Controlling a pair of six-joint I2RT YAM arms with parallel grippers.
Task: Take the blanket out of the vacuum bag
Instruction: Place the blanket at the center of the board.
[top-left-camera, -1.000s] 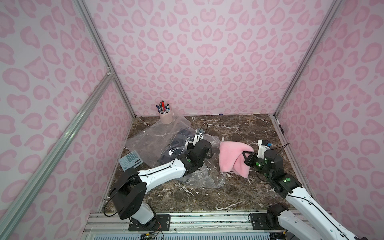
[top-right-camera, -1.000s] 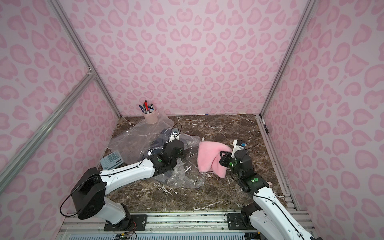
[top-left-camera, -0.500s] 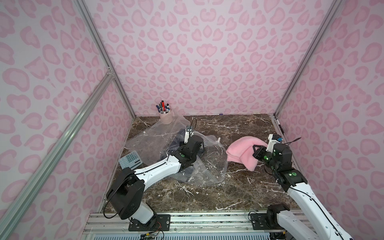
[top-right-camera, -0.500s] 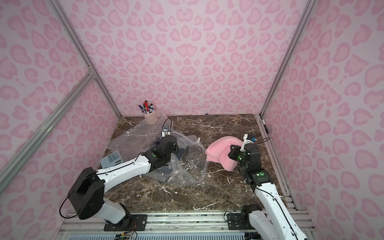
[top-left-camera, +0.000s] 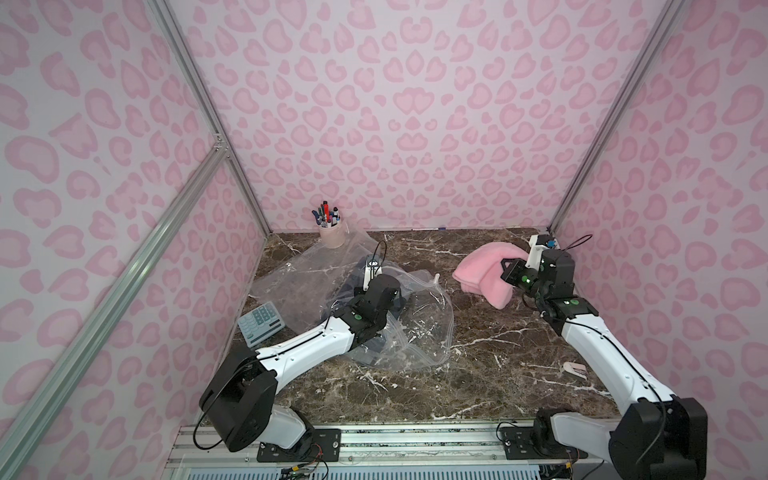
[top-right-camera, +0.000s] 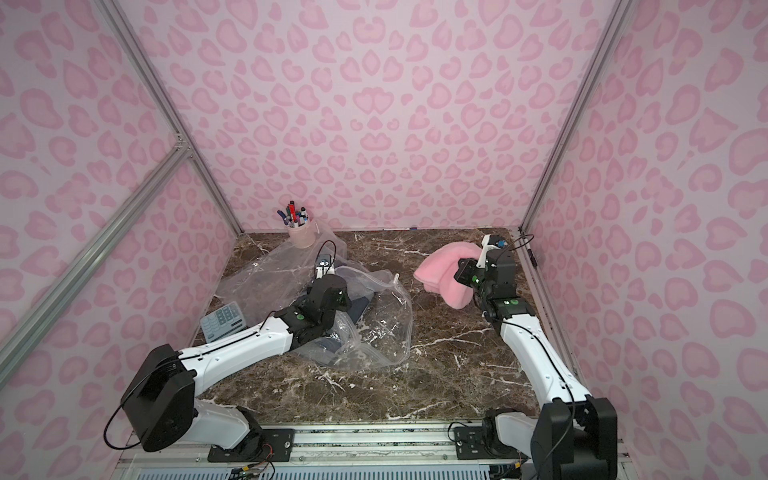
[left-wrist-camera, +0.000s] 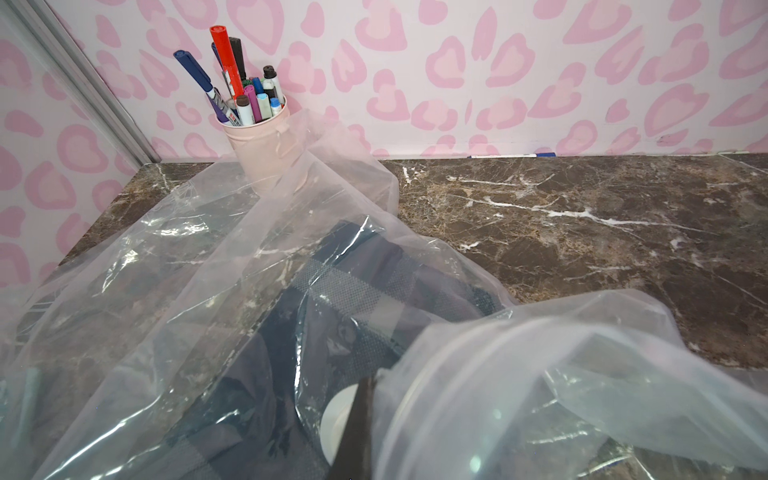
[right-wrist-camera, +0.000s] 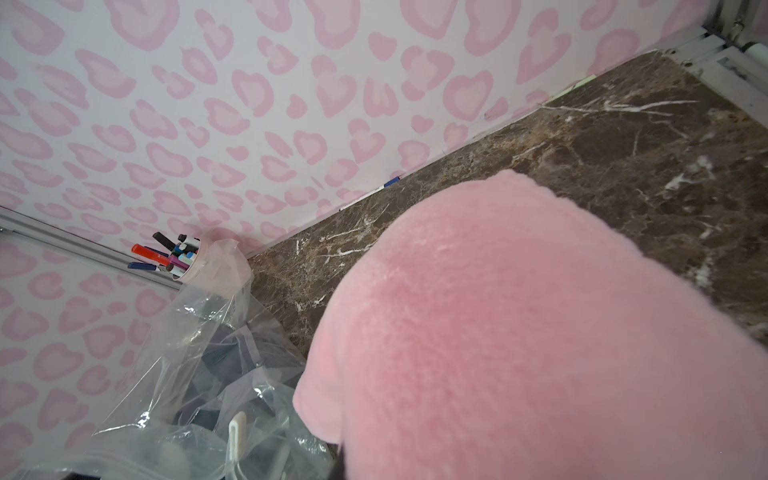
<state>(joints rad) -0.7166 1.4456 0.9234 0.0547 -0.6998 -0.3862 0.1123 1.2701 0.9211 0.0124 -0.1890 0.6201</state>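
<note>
R gripper (top-left-camera: 500, 275) is clamped on the pink blanket (top-left-camera: 478, 266), right of centre in a top view, clear of the bag (top-left-camera: 419, 320). L gripper (left-wrist-camera: 357, 419) is closed, pinching bag film. Lower blanket onto bare table (top-left-camera: 498, 353) at right, then release.

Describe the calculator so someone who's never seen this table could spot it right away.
Start at the dark marble table and go to its left edge, about halfway back. There, beside the clear vacuum bag, lies the calculator: the only flat, pale blue slab with rows of keys.
</note>
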